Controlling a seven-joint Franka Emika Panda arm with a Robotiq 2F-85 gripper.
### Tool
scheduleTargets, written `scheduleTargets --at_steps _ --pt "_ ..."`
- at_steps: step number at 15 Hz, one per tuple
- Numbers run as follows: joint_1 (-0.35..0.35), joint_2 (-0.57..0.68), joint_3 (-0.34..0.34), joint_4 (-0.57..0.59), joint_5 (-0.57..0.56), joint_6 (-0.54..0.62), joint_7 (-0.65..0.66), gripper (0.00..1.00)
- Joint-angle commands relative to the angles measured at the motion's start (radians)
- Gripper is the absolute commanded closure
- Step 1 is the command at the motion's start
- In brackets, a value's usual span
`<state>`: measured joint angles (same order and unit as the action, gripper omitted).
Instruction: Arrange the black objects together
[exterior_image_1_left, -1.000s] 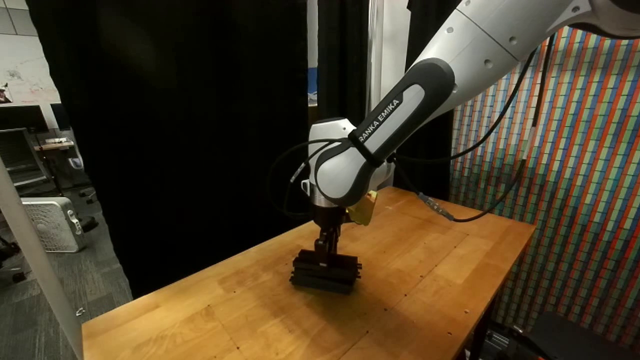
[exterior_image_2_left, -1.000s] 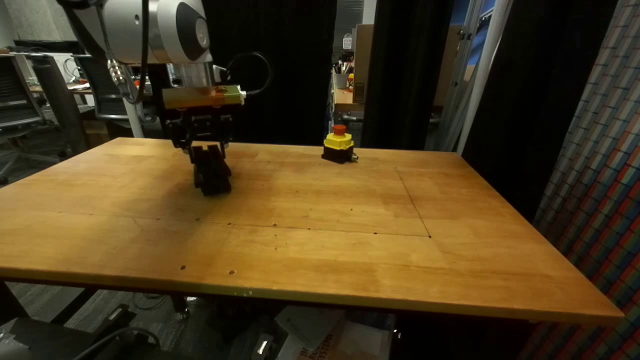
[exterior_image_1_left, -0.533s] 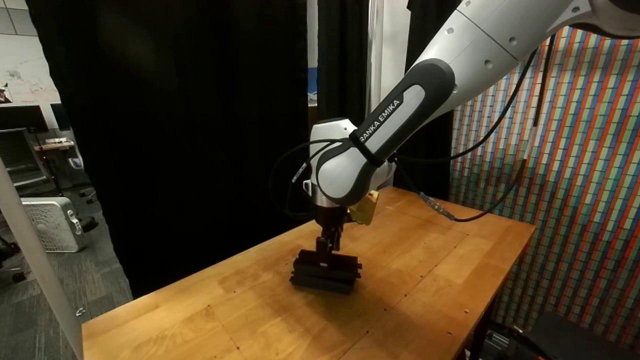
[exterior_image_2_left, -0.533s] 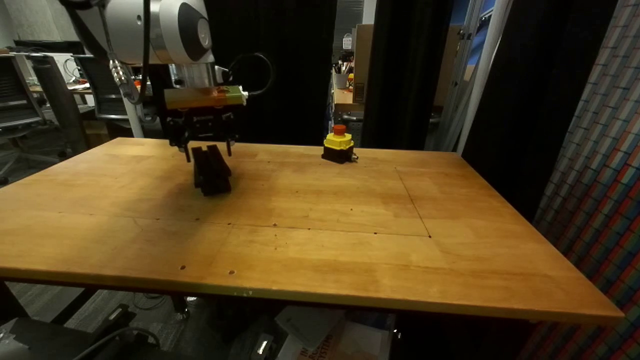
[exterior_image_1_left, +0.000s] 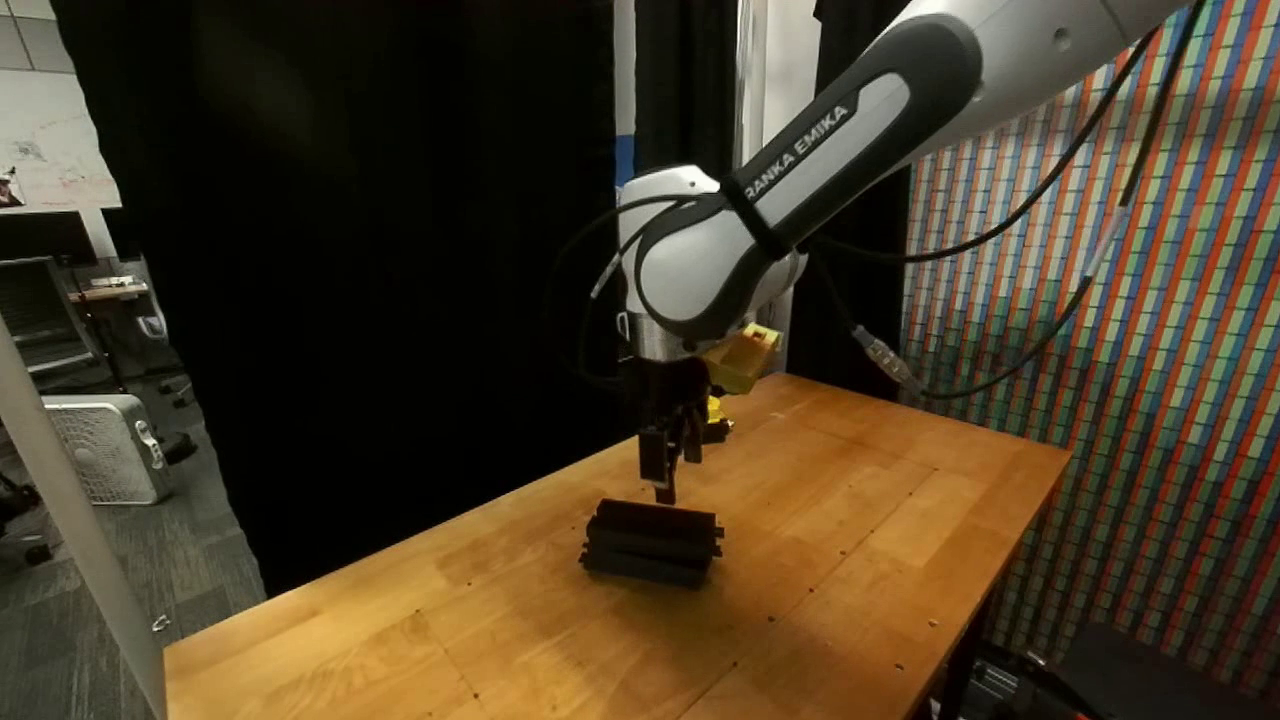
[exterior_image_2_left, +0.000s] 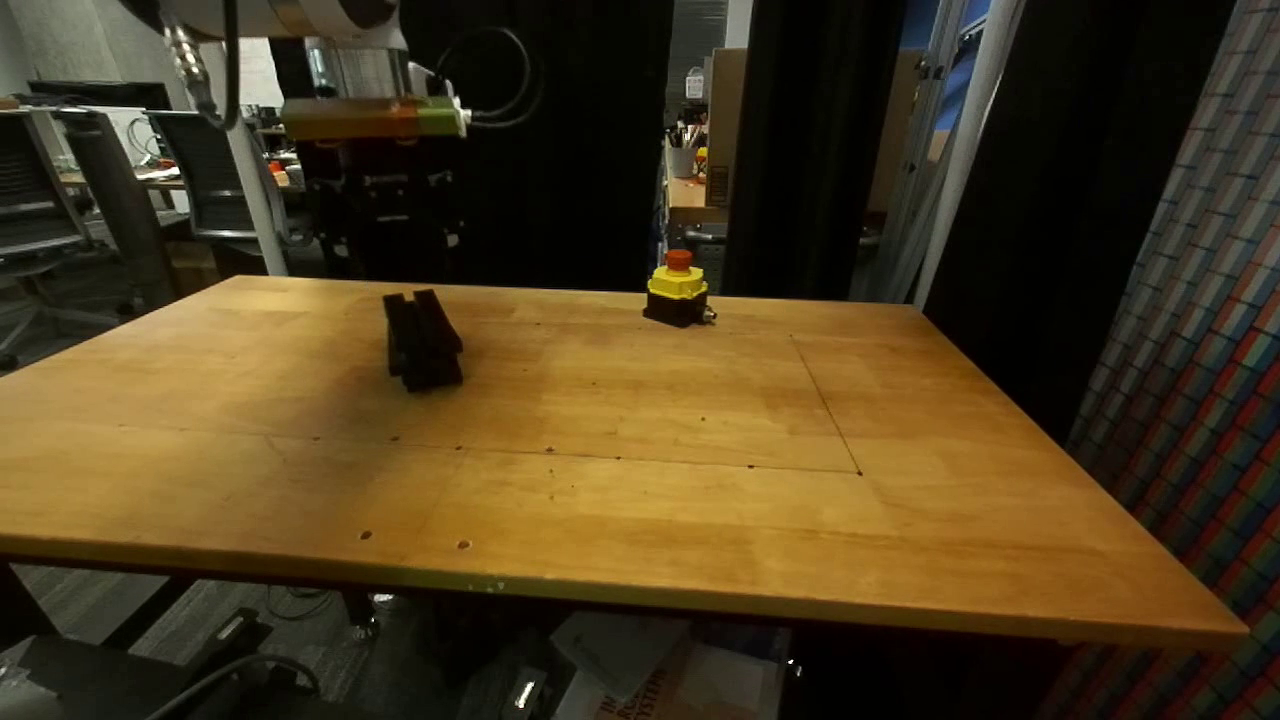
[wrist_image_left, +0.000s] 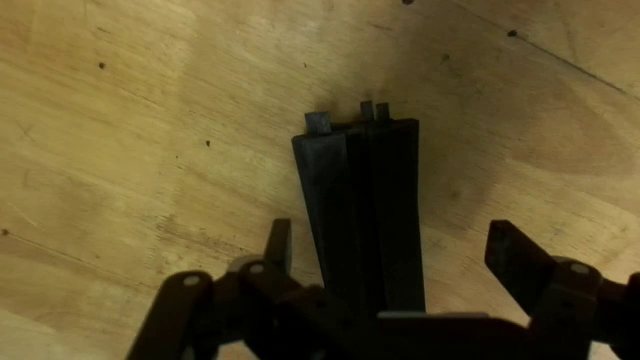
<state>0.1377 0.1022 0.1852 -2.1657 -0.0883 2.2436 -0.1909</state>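
bars (wrist_image_left: 357, 212) nearly lengthwise up the wrist view, gripper (wrist_image_left: 389, 237) above, jaws wide apart

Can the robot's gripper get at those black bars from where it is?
Likely yes: the gripper hangs open above the bars, looks wide enough to straddle them, and nothing shows in between.

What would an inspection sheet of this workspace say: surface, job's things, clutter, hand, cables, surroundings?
Surface: wooden table with thin dark lines.
Job's things: black bars piled together, upper two not quite parallel; exact count can't be told.
Clutter: yellow-and-red stop button, apart from the bars.
Hand: open above the bars, holding nothing.
Cables: black cable hanging beside the arm.
Surroundings: black curtain, multicoloured patterned backdrop, white box fan.
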Motion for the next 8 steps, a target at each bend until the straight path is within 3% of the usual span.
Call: scheduleTargets --at_steps 1,8 --pt "0.004 -0.197 -0.018 -0.046 0.008 -0.159 0.149 0.0" --pt "-0.032 -0.532 -0.07 -0.111 0.058 -0.48 0.319 0.0"
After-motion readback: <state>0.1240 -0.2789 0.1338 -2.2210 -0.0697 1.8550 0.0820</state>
